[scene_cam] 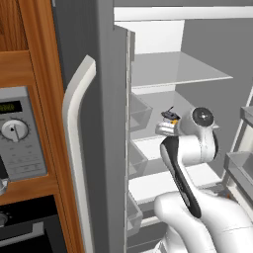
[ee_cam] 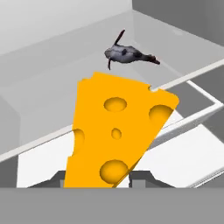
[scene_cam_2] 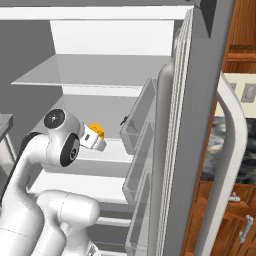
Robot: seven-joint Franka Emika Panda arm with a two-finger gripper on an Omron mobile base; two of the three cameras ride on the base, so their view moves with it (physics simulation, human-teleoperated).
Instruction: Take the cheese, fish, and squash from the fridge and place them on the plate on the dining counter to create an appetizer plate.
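**Cheese held in the fridge**

Right in front of the hand camera, the cheese [ee_cam: 116, 135] stands up big and close. It is a flat orange-yellow wedge with round holes in it and smooth sides. It sits between the two small dark finger tips of the gripper [ee_cam: 105, 177], so the jaws are closed on the cheese. In the left base view the gripper [scene_cam: 167, 127] is just a small pale block with a bit of orange peeking out.

Behind the cheese, toward 12 o'clock in the hand view, the fish [ee_cam: 127, 54] lies on a pale shelf. It is slim, dark grey and shiny, with thin fins and a thin tail. It is apart from the cheese and does not touch it. In the left base view the fish [scene_cam: 170, 114] is a tiny dark shape just above the gripper.

The white arm [scene_cam: 190, 148] is smooth and round with dark joints. It rises from below, bends at a round elbow, and reaches into the fridge [scene_cam: 111, 123] at the middle shelf.

The fridge is grey outside and pale grey inside. Its shelves are flat, grey and see-through, with whitish edges. A long curved white handle [scene_cam: 74, 148] runs down the open door, at 9 o'clock from the arm.
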